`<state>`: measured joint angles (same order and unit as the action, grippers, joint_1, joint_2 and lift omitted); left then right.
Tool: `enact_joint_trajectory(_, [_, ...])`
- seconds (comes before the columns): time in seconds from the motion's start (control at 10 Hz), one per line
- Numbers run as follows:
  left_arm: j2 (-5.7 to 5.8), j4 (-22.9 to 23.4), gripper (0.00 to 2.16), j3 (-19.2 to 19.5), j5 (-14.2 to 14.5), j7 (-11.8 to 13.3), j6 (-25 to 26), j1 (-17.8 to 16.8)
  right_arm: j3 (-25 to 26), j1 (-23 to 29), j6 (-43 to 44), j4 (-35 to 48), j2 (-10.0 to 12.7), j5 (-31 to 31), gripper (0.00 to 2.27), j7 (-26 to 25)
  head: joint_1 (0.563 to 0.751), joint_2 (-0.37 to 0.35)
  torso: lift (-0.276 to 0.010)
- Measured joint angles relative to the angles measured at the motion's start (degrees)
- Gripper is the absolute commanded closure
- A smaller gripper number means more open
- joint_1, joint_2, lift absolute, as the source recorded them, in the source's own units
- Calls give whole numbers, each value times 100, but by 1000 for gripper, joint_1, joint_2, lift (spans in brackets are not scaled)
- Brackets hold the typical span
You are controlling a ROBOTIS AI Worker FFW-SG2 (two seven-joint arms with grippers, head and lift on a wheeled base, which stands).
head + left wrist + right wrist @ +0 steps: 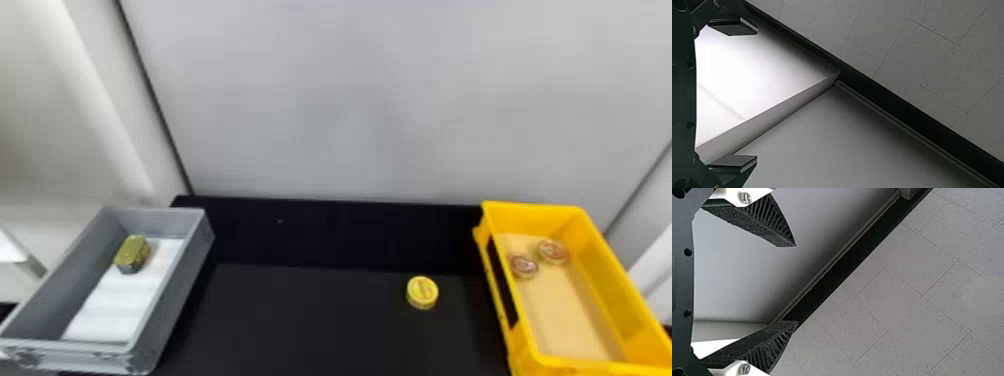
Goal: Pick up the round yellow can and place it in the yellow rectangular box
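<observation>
The round yellow can [422, 293] stands on the black table, right of its middle in the head view. To its right is the yellow rectangular box [557, 209], holding two small round reddish-lidded cans [523, 267]. In the left wrist view my left gripper [732, 94] is open over a pale background, nothing between its fingers. My right gripper [796, 284] is likewise open and holds nothing, with its ridged black fingers spread wide apart in the right wrist view.
On the left of the table sits a grey box [197, 220] with a white liner and a greenish-gold rectangular tin [131, 254] inside. A grey wall panel [350, 100] rises behind the black table [300, 320].
</observation>
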<state>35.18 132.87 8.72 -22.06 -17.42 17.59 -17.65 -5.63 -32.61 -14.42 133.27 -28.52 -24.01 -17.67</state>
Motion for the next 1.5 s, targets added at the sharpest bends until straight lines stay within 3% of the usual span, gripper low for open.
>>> enact_joint_trajectory(1.5, [104,-24,128,-198,0,1,53,-205,186,293,79,151,40,-27,75,-140,663,54,-10])
